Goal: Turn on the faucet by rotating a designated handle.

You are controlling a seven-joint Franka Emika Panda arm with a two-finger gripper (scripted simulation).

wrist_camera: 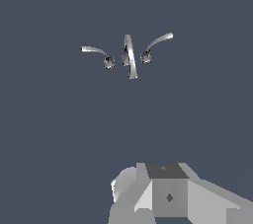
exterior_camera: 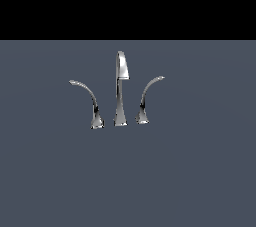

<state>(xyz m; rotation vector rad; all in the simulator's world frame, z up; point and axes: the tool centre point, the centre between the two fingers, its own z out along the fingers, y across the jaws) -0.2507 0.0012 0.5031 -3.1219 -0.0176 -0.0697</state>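
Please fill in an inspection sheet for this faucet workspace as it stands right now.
Surface: plain grey-blue floor, bare around the fittings.
Job's things: chrome faucet with a tall spout in the middle that bends over and down at the top; the handle stands on the exterior view's right, tip sweeping right; a second lever stands on that view's left, tip sweeping left. All upright, apart from each other.
Clutter: nothing seen.
Gripper: fingers not in view; only grey arm housing shows in the wrist view, far from the faucet.
Cables: nothing seen.
Surroundings: black band above the floor, nothing else.
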